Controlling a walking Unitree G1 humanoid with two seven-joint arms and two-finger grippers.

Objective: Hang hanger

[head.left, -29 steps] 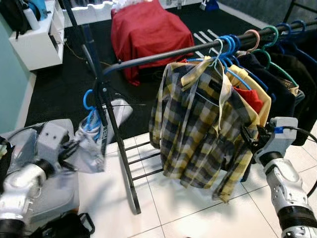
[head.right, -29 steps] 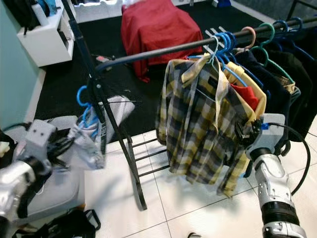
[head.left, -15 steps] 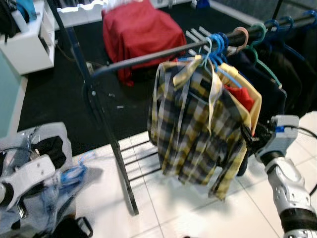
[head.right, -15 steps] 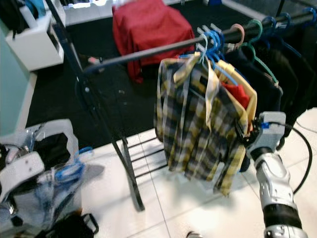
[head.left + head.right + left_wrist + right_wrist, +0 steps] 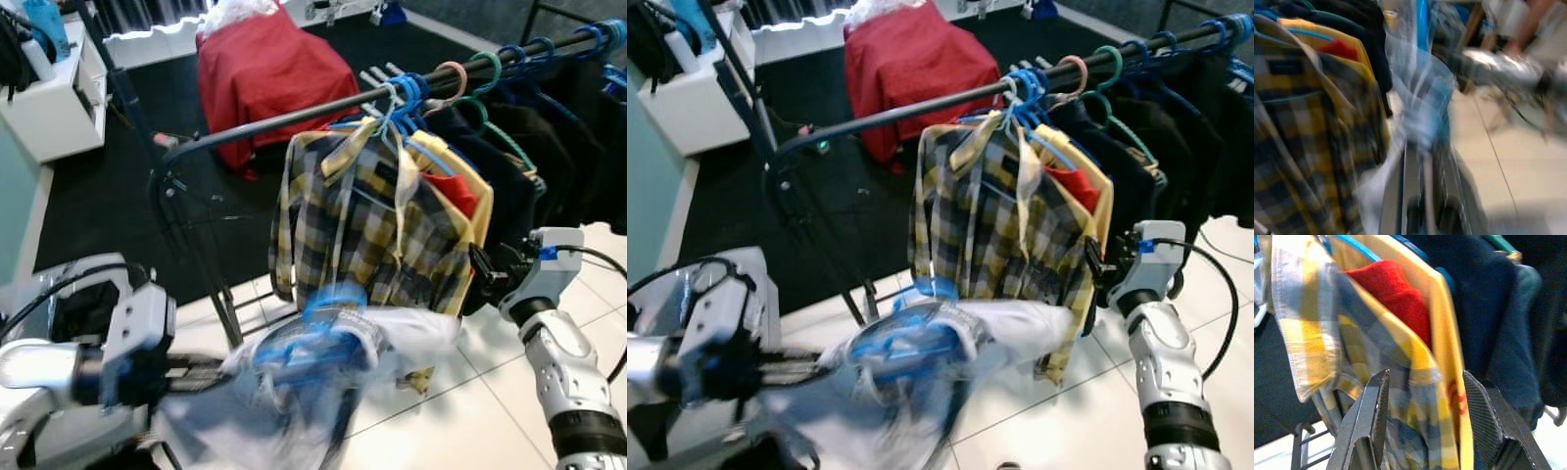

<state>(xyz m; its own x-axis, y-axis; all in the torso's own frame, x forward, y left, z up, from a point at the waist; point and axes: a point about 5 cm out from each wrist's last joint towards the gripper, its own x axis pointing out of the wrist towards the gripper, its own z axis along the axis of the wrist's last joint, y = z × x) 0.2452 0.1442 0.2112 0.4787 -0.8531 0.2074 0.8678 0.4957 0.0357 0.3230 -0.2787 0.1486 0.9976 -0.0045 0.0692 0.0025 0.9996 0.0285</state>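
Observation:
A blue hanger carrying a pale garment is blurred with motion in mid-air, low in front of the rack. My left gripper is shut on it, and its fingers point toward the hung clothes. The black rail runs above, bare along its left half. A yellow plaid shirt hangs from a hanger at mid-rail. My right gripper stands open at that shirt's right edge, and the right wrist view has shirt fabric between its spread fingers.
Dark garments on coloured hangers crowd the rail's right end. The rack's slanted post stands at left. A red-draped block sits on the black rug behind, a white shelf at far left, and a grey bin beside my left arm.
My left arm has swung up and to the right from the bin, bringing the hanger and garment in front of the plaid shirt's lower part. The camera shifted slightly. The right gripper moved slightly.

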